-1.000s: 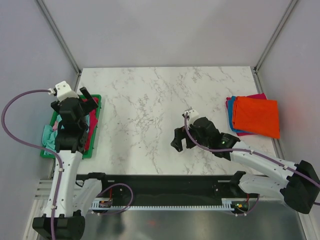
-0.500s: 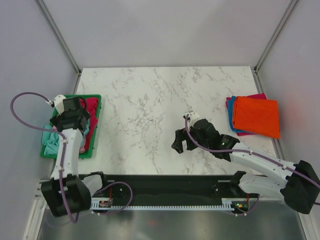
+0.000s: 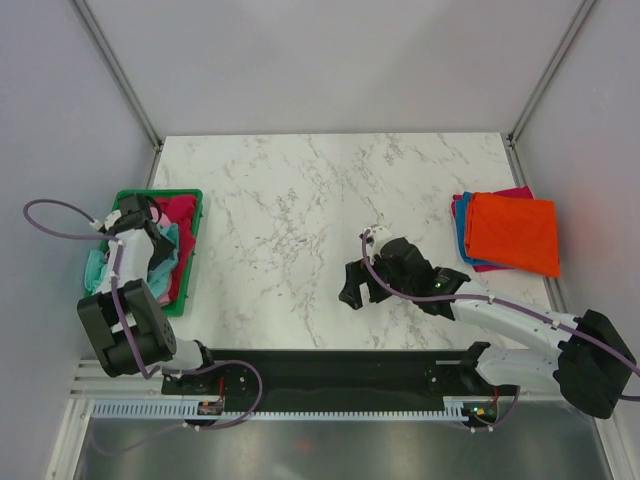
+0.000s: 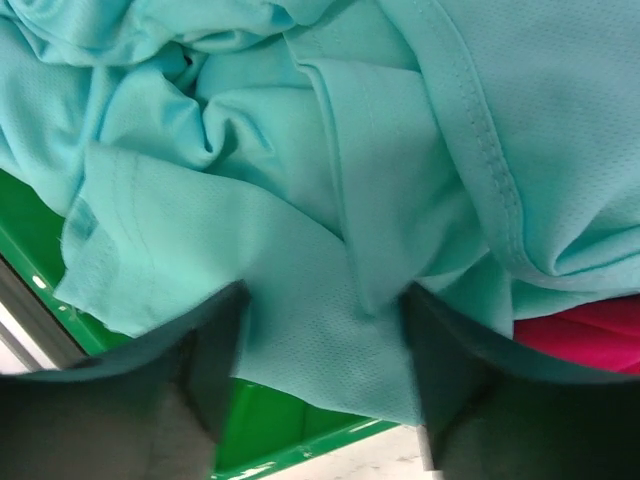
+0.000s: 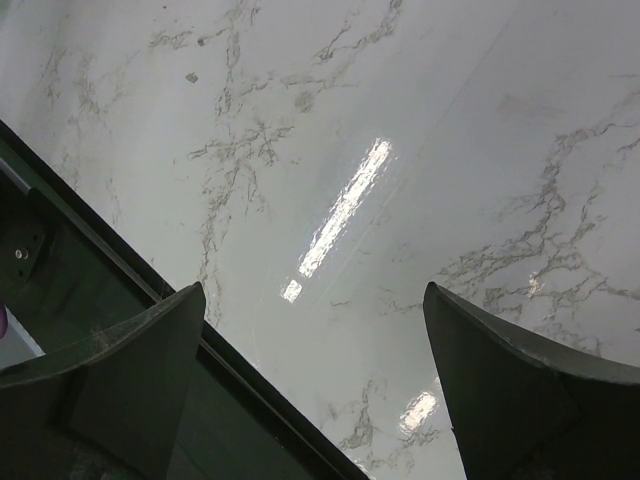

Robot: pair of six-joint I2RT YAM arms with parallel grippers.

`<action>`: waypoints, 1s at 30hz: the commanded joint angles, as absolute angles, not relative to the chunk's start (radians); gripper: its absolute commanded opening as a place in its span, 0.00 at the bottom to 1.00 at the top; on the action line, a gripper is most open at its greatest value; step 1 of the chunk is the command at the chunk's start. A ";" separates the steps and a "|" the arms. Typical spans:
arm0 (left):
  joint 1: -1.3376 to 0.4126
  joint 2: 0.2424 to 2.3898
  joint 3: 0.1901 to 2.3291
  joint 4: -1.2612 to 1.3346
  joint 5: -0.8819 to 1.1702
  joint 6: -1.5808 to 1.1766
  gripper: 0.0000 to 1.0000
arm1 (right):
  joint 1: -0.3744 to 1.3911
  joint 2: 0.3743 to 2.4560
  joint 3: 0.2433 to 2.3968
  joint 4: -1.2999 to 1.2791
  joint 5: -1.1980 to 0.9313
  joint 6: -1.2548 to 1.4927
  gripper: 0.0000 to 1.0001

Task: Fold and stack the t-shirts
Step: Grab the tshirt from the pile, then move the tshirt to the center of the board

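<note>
Teal t-shirt (image 4: 300, 180) lies crumpled, axis unclear, under left hand (image 4: 325, 300).

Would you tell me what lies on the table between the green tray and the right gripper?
Nothing: in the top view the marble table between the green tray and the right gripper is bare.

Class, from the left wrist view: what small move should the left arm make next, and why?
Probably close the left end effector on the teal shirt. Its fingers are spread with crumpled cloth between them, and the shirt lies in the green tray, so a pinch looks ready before any lift.
</note>
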State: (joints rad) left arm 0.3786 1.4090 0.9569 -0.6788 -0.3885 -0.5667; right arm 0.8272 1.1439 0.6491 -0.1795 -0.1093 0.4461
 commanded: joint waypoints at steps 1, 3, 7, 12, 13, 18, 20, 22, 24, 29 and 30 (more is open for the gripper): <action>0.397 1.402 0.971 -0.681 -0.397 -0.598 0.64 | 0.828 1.143 0.655 -0.133 -0.124 0.462 0.98; 0.397 1.381 0.974 -0.683 -0.413 -0.600 0.39 | 0.828 1.141 0.653 -0.133 -0.127 0.468 0.98; 0.399 1.273 0.997 -0.693 -0.460 -0.614 0.26 | 0.828 1.128 0.646 -0.137 -0.126 0.471 0.98; 0.394 1.109 1.222 -0.759 -0.422 -0.641 0.04 | 0.828 1.126 0.649 -0.144 -0.123 0.472 0.98; 0.393 1.098 1.264 -0.762 -0.402 -0.649 0.02 | 0.830 1.127 0.652 -0.144 -0.121 0.474 0.98; 0.344 1.120 1.541 -0.678 -0.137 -0.667 0.02 | 0.828 1.114 0.709 -0.175 -0.052 0.468 0.98; 0.229 1.150 1.665 -0.643 -0.014 -0.654 0.02 | 0.828 1.079 0.753 -0.199 0.041 0.457 0.98; 0.100 1.204 1.754 -0.596 0.051 -0.576 0.02 | 0.827 1.025 0.788 -0.250 0.115 0.450 0.98; -0.166 1.259 1.886 -0.583 0.066 -0.504 0.02 | 0.828 0.956 0.848 -0.300 0.246 0.442 0.98; -0.360 1.325 1.820 -0.600 0.072 -0.518 0.07 | 0.827 0.801 0.911 -0.417 0.529 0.440 0.98; -0.395 1.336 1.790 -0.601 0.068 -0.517 0.08 | 0.827 0.746 0.914 -0.454 0.579 0.446 0.98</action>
